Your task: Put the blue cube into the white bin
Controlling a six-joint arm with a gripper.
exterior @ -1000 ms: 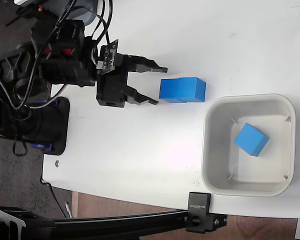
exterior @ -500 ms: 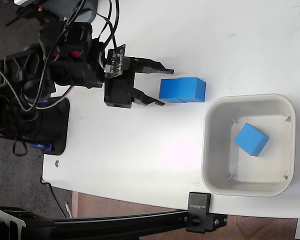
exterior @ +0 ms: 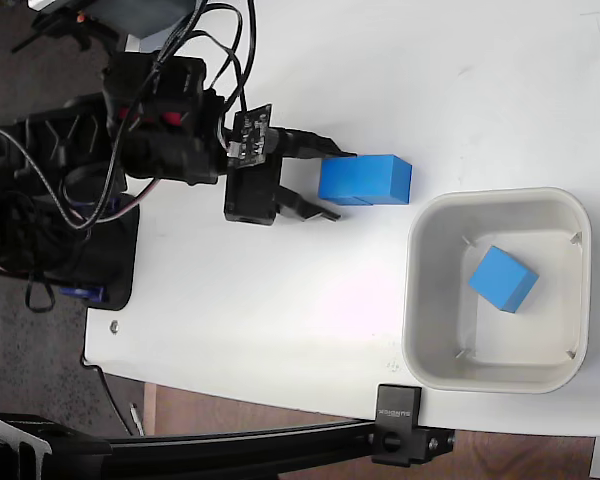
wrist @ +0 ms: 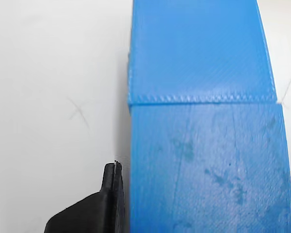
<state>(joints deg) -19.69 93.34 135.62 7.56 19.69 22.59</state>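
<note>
As the gripper (exterior: 332,184) has slid right from a moment ago, its spread jaws now bracket the blue cube (exterior: 345,180) left of the white bin (exterior: 420,300), ready to clench.

A white table (exterior: 310,300) carried a black clamp (exterior: 400,438) on its lower edge, with a dark bar (exterior: 180,452) alongside.

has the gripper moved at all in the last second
Yes. In the fixed view the gripper has slid right, toward the blue cubes beside the white bin; its open fingers now reach the near cube's left edge.
</note>
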